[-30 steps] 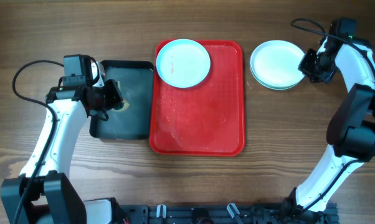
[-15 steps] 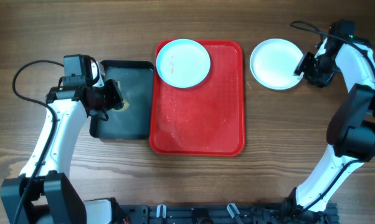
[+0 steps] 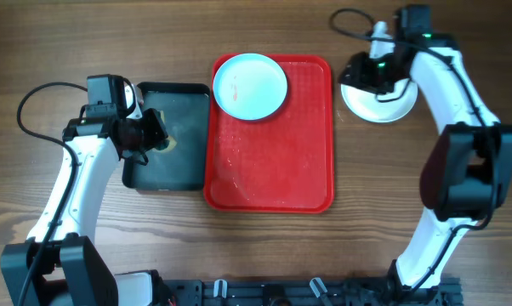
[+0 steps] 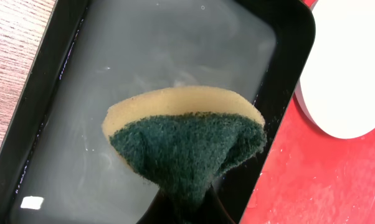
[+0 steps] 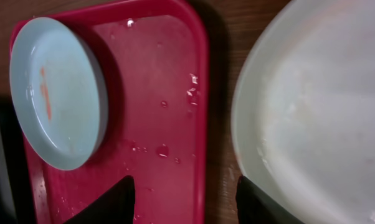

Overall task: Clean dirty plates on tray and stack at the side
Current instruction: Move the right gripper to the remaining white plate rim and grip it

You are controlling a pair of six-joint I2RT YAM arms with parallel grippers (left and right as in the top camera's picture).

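Dirt shows in one place only, as far as we can see: the blue plate (image 3: 250,86) sits in the far left corner of the red tray (image 3: 277,161), with an orange smear (image 5: 45,93) across its face. The white plate (image 3: 377,102) lies off the tray on the bare surface (image 3: 264,246), just beside the tray's far right corner; whether another lies under it we cannot tell. The right tool (image 5: 186,200) hovers over the gap between that plate and the tray, fingers spread with nothing between them. The left tool (image 3: 151,133) is clamped on a folded sponge (image 4: 187,140) above the wet black tray (image 3: 175,166), which lies just beside the red tray's left edge. The blue plate thus lies between the arms, right of and farther out than the sponge, left of the empty tool. We judge the empty arm slightly nearer, but the wipe falls to the one with the sponge; being round, the plate sets no preferred approach.
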